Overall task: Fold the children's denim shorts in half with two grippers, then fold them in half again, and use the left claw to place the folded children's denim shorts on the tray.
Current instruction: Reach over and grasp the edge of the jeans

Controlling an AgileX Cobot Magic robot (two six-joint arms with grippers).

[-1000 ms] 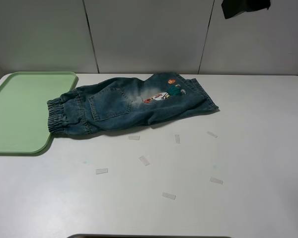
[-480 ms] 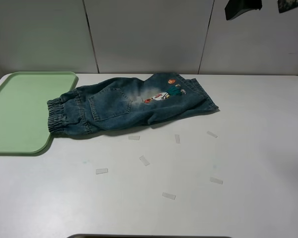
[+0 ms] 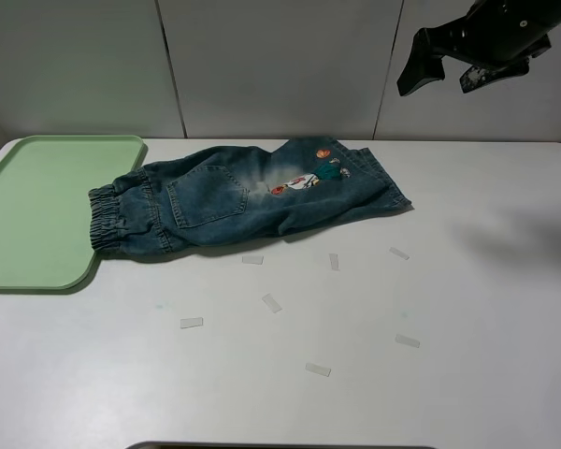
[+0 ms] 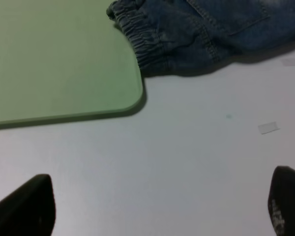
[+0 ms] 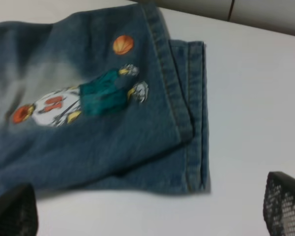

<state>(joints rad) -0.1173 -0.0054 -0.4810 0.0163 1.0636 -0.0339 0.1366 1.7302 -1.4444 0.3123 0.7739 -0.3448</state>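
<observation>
Two ends matter. We see children's denim shorts (image 3: 248, 196) flat on tabletop (image 3: 467, 309), long axis side to side: waistband touching tray (image 3: 37, 206) rim, hem toward right. Right gripper (image 3: 446, 77), fingers apart, hangs high beyond hem, nearer it; left gripper (image 4: 156, 206), also apart, faces waistband.

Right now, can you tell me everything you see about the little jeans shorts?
The shorts are blue-grey faded denim, lying flat and sideways on the white table. The gathered stretchy waistband rests over the edge of the green tray; the leg hems lie stacked at the other end. A back pocket, a pale patch and colourful stitched pictures, including an orange ball, face up. Nothing grips them.
</observation>
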